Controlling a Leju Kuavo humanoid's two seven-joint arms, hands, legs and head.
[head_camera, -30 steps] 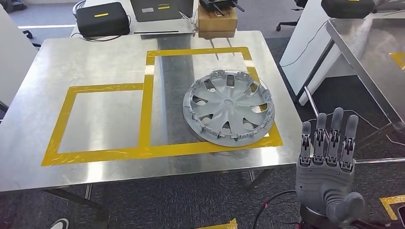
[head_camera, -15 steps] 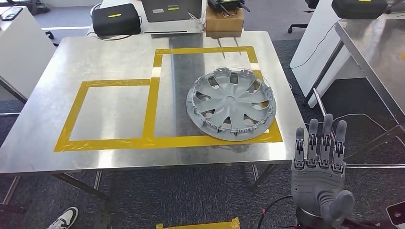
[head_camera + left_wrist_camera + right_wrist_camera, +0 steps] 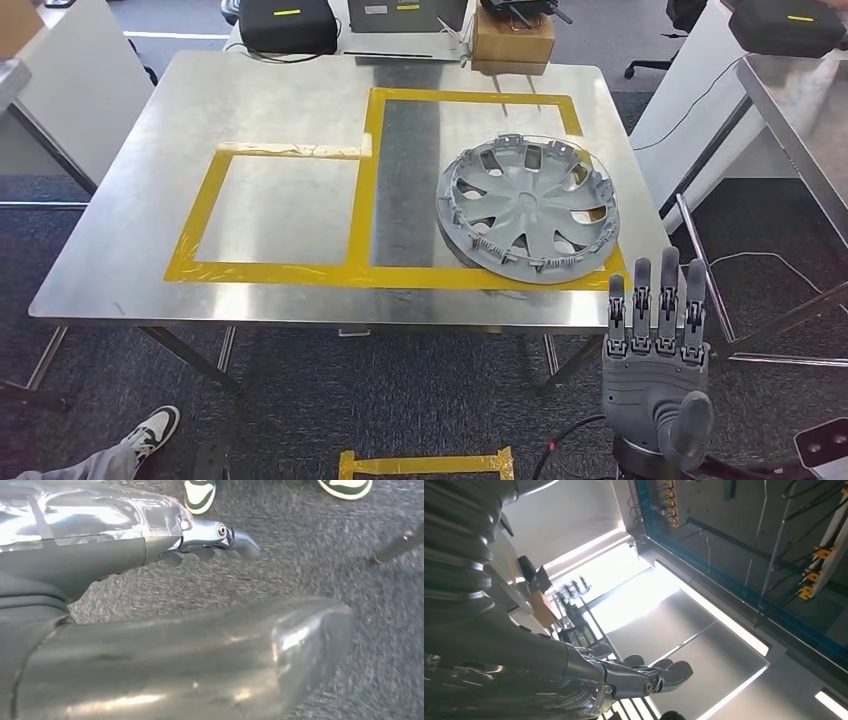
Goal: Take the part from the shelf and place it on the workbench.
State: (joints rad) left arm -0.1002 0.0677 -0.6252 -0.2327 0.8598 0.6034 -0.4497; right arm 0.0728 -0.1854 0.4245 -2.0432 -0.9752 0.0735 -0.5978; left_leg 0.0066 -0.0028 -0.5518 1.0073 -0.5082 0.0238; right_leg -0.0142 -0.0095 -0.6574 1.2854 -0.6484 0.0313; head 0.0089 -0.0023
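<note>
Grey carpet (image 3: pixel 400 400) runs under a steel workbench (image 3: pixel 280 110) that takes up the upper left and centre of your head view, with two yellow tape boxes (image 3: pixel 365 190) marked on it. You can see the part (image 3: pixel 528 207), a round grey wheel cover, lying flat at right of centre, inside the right-hand box, its lower edge reaching over the tape near the bench's front edge. Being round, it has no long axis for you to line up on.

Your right hand (image 3: pixel 655 365) stands at the lower right, off the bench, fingers straight up and side by side, palm empty. From it the part lies up and to the left, across the bench edge, near but not touching. That hand is the nearer one.

Your left hand (image 3: pixel 220 542) hangs over the carpet in its wrist view; you cannot tell there whether its fingers are spread or curled.

Judging by where the part lies, the placing looks done.
</note>
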